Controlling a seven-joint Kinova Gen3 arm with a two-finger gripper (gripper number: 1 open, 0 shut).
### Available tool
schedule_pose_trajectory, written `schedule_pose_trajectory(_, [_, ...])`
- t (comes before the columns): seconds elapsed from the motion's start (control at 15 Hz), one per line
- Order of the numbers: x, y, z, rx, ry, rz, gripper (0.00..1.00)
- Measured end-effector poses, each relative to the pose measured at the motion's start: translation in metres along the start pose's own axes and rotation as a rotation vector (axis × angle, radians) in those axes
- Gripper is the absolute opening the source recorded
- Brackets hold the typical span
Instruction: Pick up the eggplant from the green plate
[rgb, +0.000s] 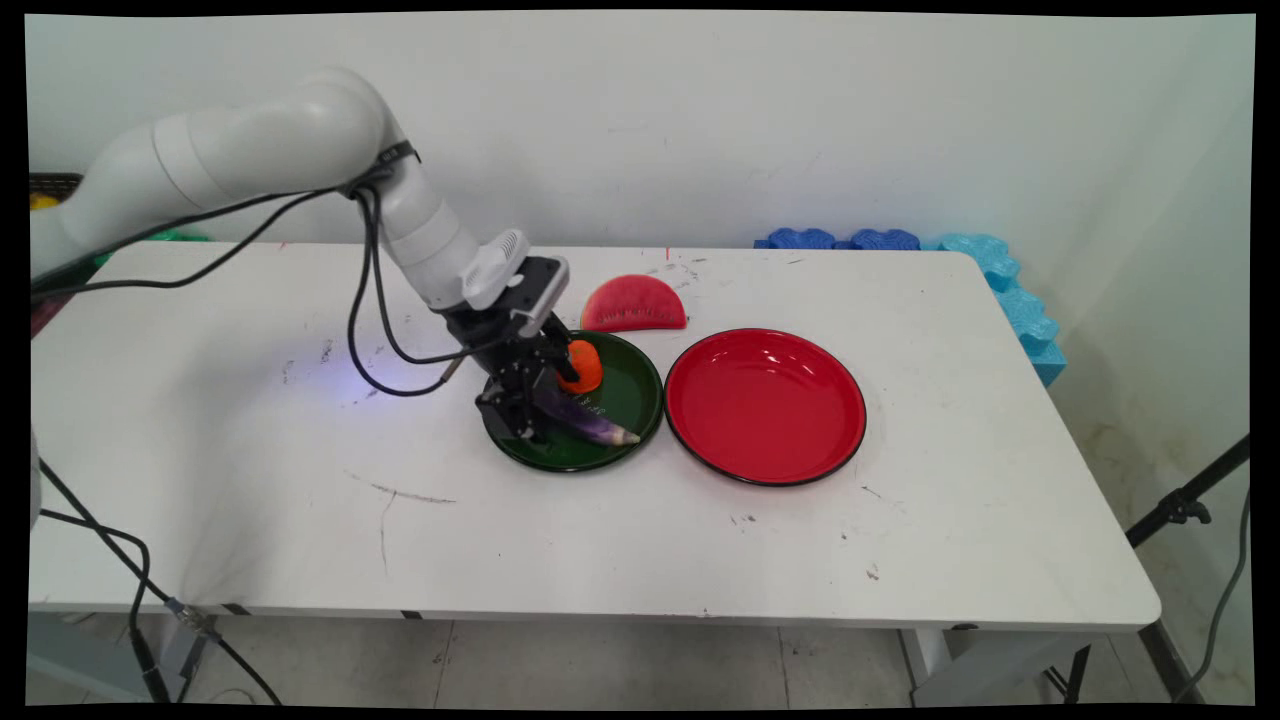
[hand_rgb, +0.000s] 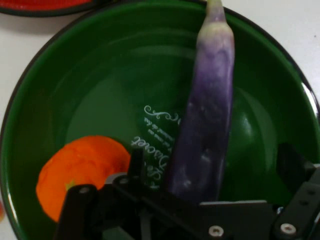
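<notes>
A long purple eggplant lies in the green plate, its pale tip pointing to about four o'clock over the rim. The gripper is down over its thicker end at the plate's nine o'clock side. An orange piece sits at twelve o'clock, beside the eggplant.

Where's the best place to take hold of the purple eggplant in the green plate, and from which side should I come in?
Grip the eggplant across its thick lower body, probably from above, with one finger on each long side. It lies lengthwise in the green plate, tapering to a narrow tip at the rim, so the tip offers less to hold. The gripper already straddles that thick end, beside the orange piece.
</notes>
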Motion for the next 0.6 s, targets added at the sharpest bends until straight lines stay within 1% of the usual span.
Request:
schedule_pose_trajectory(0.53, [0.004,-0.002,0.020,-0.001,-0.009,0.047,1.00])
schedule_pose_trajectory(0.6, [0.004,-0.002,0.022,-0.001,-0.008,0.051,0.00])
